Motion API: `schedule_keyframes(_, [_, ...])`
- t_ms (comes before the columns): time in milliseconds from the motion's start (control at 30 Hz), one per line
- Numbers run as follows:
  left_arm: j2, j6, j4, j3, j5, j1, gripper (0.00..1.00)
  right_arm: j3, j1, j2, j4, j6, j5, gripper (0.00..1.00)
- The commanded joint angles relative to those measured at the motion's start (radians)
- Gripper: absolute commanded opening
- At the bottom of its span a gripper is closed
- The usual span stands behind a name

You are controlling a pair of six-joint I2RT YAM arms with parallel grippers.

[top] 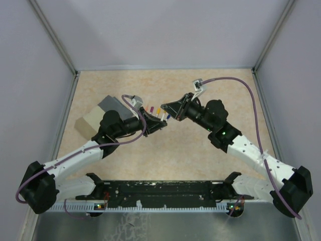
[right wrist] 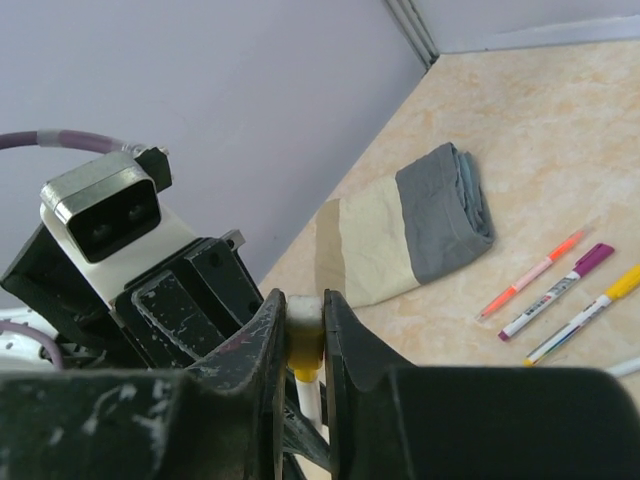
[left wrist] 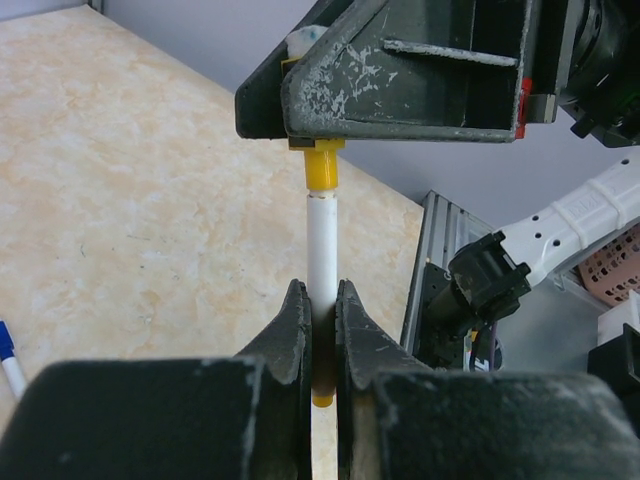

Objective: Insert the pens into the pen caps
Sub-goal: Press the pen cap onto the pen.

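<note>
My left jaws are clenched on a white pen point(left wrist: 321, 240); my right jaws grasp the yellow cap point(left wrist: 322, 172) at its tip.

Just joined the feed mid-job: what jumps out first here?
Above the middle of the table, the left jaws clamp a white pen while the right jaws grip a yellow cap at its end. On the table below lie three coloured pens, with a folded beige-and-grey cloth further left.
</note>
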Motion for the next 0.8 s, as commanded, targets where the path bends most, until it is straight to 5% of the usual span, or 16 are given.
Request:
schedule_keyframes(0, [-0.002, -0.023, 0.076, 0.032, -0.013, -0.006, 0.0, -0.015, -0.002, -0.032, 0.033, 0.029, -0.028, 0.0])
schedule_keyframes(333, [-0.025, 0.014, 0.134, 0.075, -0.105, -0.032, 0.0, -0.088, 0.025, -0.079, -0.133, 0.022, -0.032, 0.0])
schedule_keyframes(767, [0.012, 0.024, 0.253, 0.209, -0.114, -0.047, 0.0, -0.297, 0.321, -0.082, -0.152, 0.085, 0.115, 0.0])
